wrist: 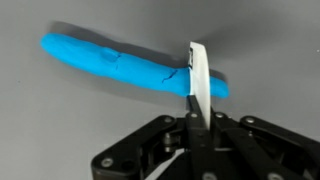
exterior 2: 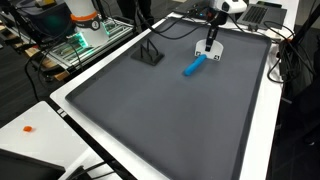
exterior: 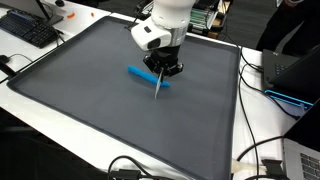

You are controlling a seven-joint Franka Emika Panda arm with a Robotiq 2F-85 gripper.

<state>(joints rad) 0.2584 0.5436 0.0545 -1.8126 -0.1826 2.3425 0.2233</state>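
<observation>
Tool [wrist: 192, 122] pinching white blade [wrist: 197, 75] tight. Blade standing across blue roll [wrist: 110, 60] near one end. Roll lying flat mid-surface [exterior: 90, 120]. Risk: blade twisting in grip under side load; soft roll sliding instead of staying put.

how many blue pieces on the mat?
1. A single blue roll lies on the gray mat under the gripper, which holds a white blade near one end. Bits behind the gripper could be hidden.
</observation>
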